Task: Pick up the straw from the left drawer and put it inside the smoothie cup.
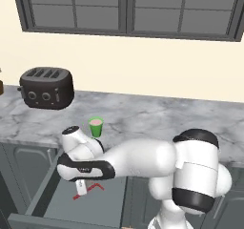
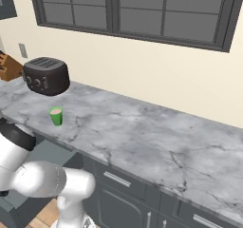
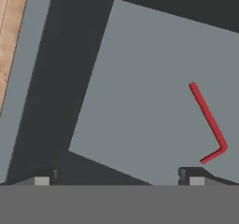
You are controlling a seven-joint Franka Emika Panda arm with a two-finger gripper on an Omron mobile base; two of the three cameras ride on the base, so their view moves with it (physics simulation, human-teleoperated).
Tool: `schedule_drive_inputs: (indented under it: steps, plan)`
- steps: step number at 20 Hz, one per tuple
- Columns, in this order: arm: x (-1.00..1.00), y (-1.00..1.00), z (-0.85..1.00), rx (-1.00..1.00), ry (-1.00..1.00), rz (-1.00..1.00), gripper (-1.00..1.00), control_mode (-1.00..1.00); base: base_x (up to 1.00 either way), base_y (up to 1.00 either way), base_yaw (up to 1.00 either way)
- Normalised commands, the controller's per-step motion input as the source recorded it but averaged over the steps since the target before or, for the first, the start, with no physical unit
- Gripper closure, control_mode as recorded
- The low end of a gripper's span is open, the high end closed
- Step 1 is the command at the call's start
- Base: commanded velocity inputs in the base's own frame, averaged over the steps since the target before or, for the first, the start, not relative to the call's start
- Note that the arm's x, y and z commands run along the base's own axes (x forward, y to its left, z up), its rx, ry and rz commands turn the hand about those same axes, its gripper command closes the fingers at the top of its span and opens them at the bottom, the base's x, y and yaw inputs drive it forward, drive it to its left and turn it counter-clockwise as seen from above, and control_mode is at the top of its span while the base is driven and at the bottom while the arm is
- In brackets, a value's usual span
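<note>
Looking down through the hand view, I see the gripper [image 3: 119, 177] spread wide with nothing between its tips, hanging above the left drawer [image 3: 140, 78]. The straw [image 3: 208, 121] lies flat on the drawer's grey bottom at about three o'clock in that view, its short bent tip nearest the finger [image 3: 190, 175] at five o'clock — near it, but apart. In the left base view the gripper [image 1: 82, 187] sits low over the open drawer, with the red straw showing just beside it. The smoothie cup [image 1: 96, 127] stands upright on the marble counter [image 1: 157, 118], at roughly twelve o'clock from the hand — the black toaster [image 1: 46, 87] is further back at ten o'clock.
</note>
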Motion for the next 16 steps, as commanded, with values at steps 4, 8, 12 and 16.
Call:
schedule_drive_inputs:
  steps: [4,8,12,16]
  plan:
    - [0.35,-0.01,-0.48,0.00,0.00,0.39,-1.00,-1.00,0.00,0.00,0.00]
    - [0.20,-0.02,-0.42,0.03,0.00,0.35,-1.00,-1.00,0.00,0.00,0.00]
    - [0.09,0.00,-0.10,0.03,0.00,0.09,-1.00,-1.00,0.00,0.00,0.00]
    - [0.00,0.00,-0.05,0.00,0.00,0.00,-1.00,-1.00,0.00,0.00,0.00]
